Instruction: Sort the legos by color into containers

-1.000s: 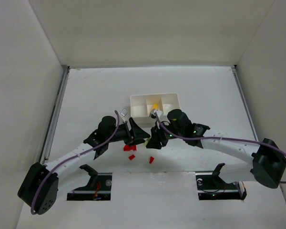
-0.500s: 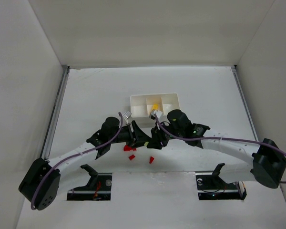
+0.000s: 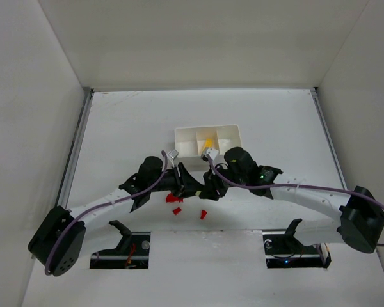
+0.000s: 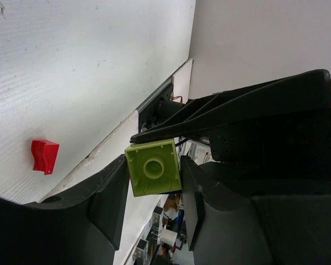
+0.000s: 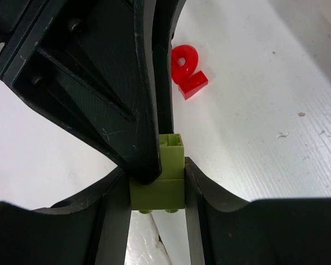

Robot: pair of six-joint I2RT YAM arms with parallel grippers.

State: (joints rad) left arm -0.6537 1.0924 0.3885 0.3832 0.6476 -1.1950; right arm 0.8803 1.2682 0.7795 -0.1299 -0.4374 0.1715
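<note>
— Where is the light green lego (image 4: 153,168)?
— Mid-frame in both wrist views, gripped from two sides. The left gripper (image 4: 153,161) is closed on its flanks. The right gripper (image 5: 154,168) clamps its lower half, with the left fingers (image 5: 138,110) reaching down from the top of that frame.
— And from above?
— It is partly hidden there. The two grippers meet at centre, just below the white tray (image 3: 185,132), which has a yellow piece (image 3: 208,142) in its middle compartment. Red legos (image 3: 175,199) lie on the table (image 3: 128,128) just below the grippers.

In the right wrist view the left arm's fingers (image 5: 127,110) cover part of the green lego (image 5: 160,193) — from above, near the tray (image 3: 186,144), the grippers hide part of it.
</note>
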